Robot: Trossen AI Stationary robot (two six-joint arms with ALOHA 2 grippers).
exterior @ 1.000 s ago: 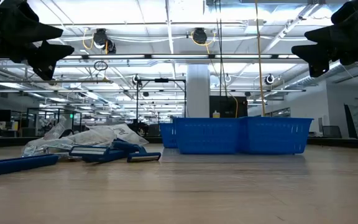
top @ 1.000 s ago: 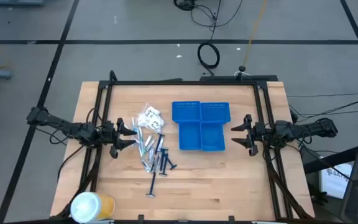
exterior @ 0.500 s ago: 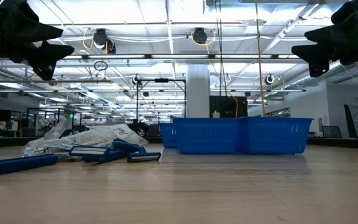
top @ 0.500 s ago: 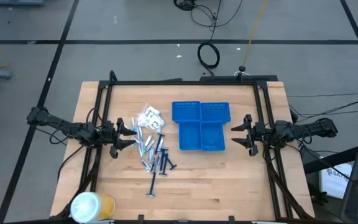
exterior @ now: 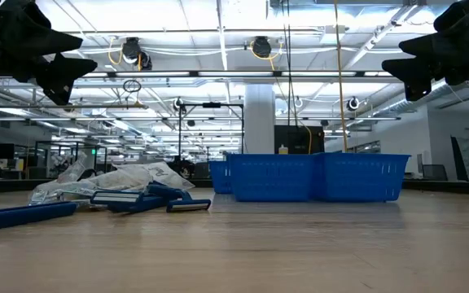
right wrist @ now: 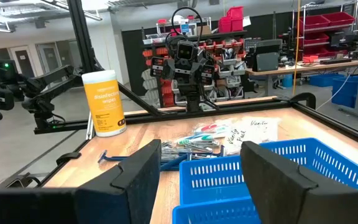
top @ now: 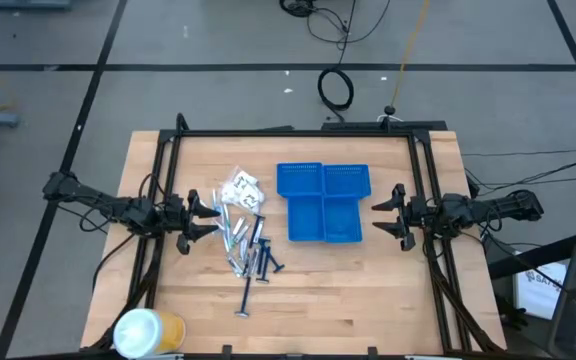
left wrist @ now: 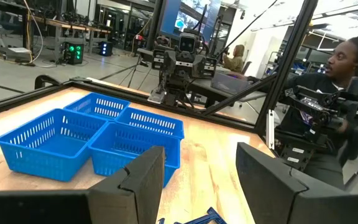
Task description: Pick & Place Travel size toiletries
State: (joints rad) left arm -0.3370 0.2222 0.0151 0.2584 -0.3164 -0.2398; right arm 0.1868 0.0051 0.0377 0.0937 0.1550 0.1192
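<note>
The toiletries (top: pixel 243 235) lie in a heap on the table's left half: silver-white tubes, a crinkly clear-white packet (top: pixel 241 190) at the far end, and dark blue razor sticks (exterior: pixel 149 200) at the near end. The right wrist view shows the same heap (right wrist: pixel 210 140). My left gripper (top: pixel 206 215) hovers open above the table just left of the heap, fingers pointing right. My right gripper (top: pixel 387 215) hovers open to the right of the blue tray (top: pixel 323 203), fingers pointing left. Both hang high in the low view, the left gripper (exterior: pixel 55 69) and the right gripper (exterior: pixel 409 73).
A blue tray (left wrist: pixel 89 140) with four compartments sits at the table's middle. A white-and-yellow tub of wipes stands at the near left corner. A black frame (top: pixel 298 133) borders the table. A person (left wrist: pixel 347 62) sits beyond the right edge.
</note>
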